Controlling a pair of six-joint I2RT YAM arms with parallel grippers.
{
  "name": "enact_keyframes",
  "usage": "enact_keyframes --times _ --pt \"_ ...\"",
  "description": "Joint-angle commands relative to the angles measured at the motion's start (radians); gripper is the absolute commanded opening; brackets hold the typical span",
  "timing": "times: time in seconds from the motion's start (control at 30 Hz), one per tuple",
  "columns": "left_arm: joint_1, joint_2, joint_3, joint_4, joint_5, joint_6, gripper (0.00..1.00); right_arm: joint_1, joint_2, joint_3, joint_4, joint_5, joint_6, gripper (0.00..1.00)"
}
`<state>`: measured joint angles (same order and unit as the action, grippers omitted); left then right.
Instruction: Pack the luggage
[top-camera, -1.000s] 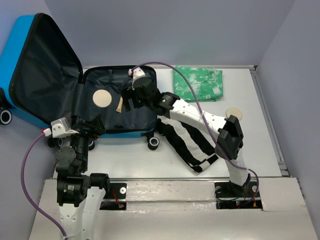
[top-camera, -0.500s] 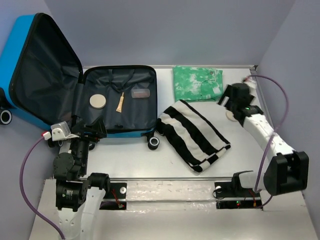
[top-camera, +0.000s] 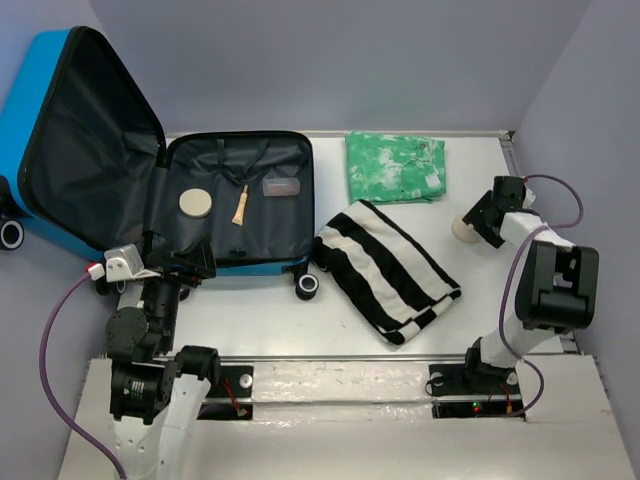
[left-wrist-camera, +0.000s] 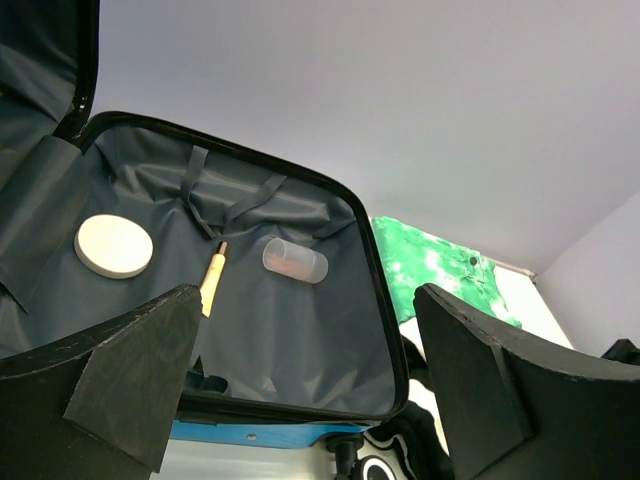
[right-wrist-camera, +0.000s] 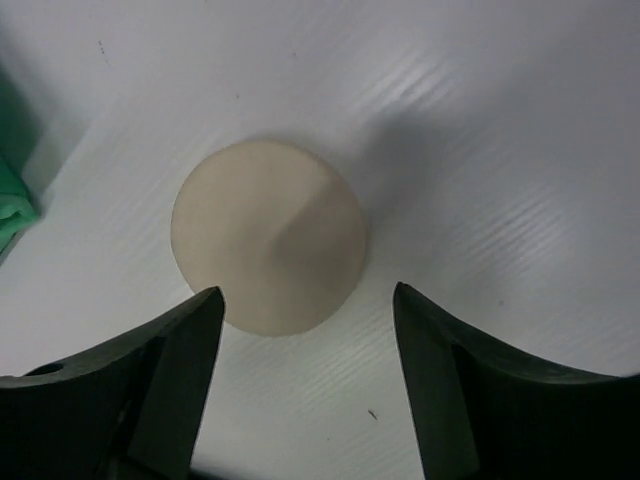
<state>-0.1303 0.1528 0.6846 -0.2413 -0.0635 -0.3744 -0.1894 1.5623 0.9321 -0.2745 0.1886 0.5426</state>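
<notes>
So, starting at the far left, the luggage (top-camera: 270, 232) lies open on the table (top-camera: 300, 320). Its lid (top-camera: 90, 130) is propped upright so that the lined half faces up for loading. At the luggage's near edge we hold the left gripper (left-wrist-camera: 305, 300) with its jaws spread as wide as they go, gripping nothing. We judge it is parked there to watch the interior, out of the other arm's path.

Inside the luggage sit a round pad (top-camera: 196, 203), a tan tube (top-camera: 241, 205) and a small clear container (top-camera: 281, 186), each apart from the others on the black lining. Just beside the luggage's right side a folded striped cloth (top-camera: 390, 270) lies flat. Right of the luggage's far corner lies a folded green garment (top-camera: 395, 168). Neither is packed yet.

Well to the right of the luggage a cream disc (right-wrist-camera: 268, 235) rests on the table. Our right gripper (right-wrist-camera: 305, 300) hovers over it, jaws moderately apart with one finger on either side, holding nothing. We read that straddle as lining up a pinch across the disc. Whether the fingers touch it we cannot tell. Being flat and thin, it may slip as the jaws close.
</notes>
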Motion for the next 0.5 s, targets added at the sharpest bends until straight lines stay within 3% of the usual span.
enact_keyframes --times 0.0,0.03,0.13,0.23,0.27,0.47 --pt "-0.006 -0.013 -0.002 0.054 0.01 0.02 0.99 -0.004 0.148 0.118 0.044 -0.035 0.002 0.66" --pt "-0.006 -0.013 0.0 0.053 0.01 0.022 0.99 -0.004 0.172 0.129 0.04 -0.037 0.003 0.61" --pt "-0.008 -0.01 -0.002 0.053 0.01 0.022 0.99 -0.004 0.243 0.178 0.012 -0.058 -0.006 0.17" --pt "-0.008 -0.007 -0.002 0.054 0.013 0.022 0.99 -0.004 0.228 0.169 0.015 -0.07 -0.024 0.14" --pt "-0.009 -0.007 -0.003 0.054 0.011 0.022 0.99 -0.004 0.21 0.165 0.015 -0.067 -0.029 0.07" --pt "-0.009 -0.004 -0.003 0.054 0.014 0.02 0.99 -0.004 0.029 0.077 0.073 -0.1 -0.021 0.07"
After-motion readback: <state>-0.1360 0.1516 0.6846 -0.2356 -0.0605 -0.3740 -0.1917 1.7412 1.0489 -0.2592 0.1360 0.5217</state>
